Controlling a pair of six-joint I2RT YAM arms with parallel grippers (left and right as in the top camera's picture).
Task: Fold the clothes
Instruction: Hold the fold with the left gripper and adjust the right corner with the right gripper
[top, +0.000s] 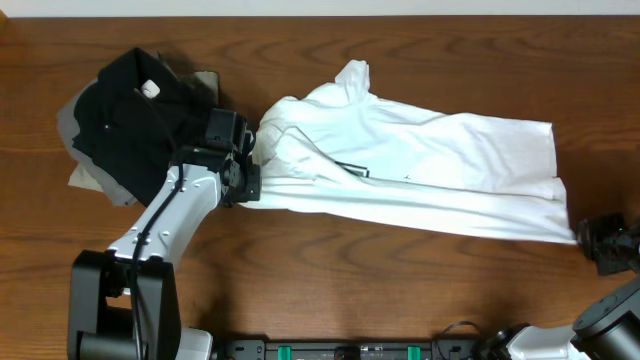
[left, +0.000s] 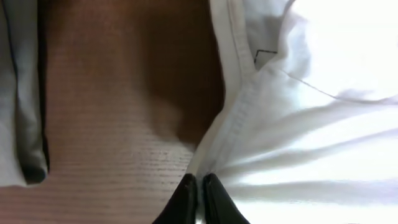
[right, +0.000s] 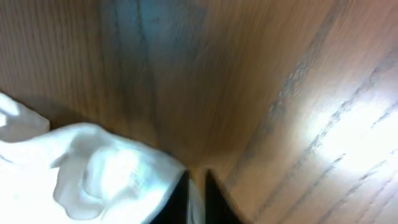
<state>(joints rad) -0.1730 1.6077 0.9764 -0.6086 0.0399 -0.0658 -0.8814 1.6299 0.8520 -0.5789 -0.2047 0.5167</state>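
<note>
Overhead: white T-shirt lies flat on the counter, long axis running left to right and filling the middle and right of the scene. One sleeve sticks up at the far edge. A small part of the chest print peeks out from under a fold. Black garment with a white tag sits folded at far left, on top of a grey garment. Left gripper is at the shirt's left end, touching the cloth, just beside the black garment. Right gripper is at the shirt's near right corner, by the right edge of the scene.

Left wrist: jaws of the left gripper are nearly together, with a thin strip of white fabric pinched between them at the stitched hem. The shirt spreads to the right, creased. Bare wood lies to the left, then the grey garment's edge.

Right wrist: view is blurred. Jaws of the right gripper are close together, with white cloth in the narrow gap. A bunched shirt corner lies to their left on the wood.
</note>
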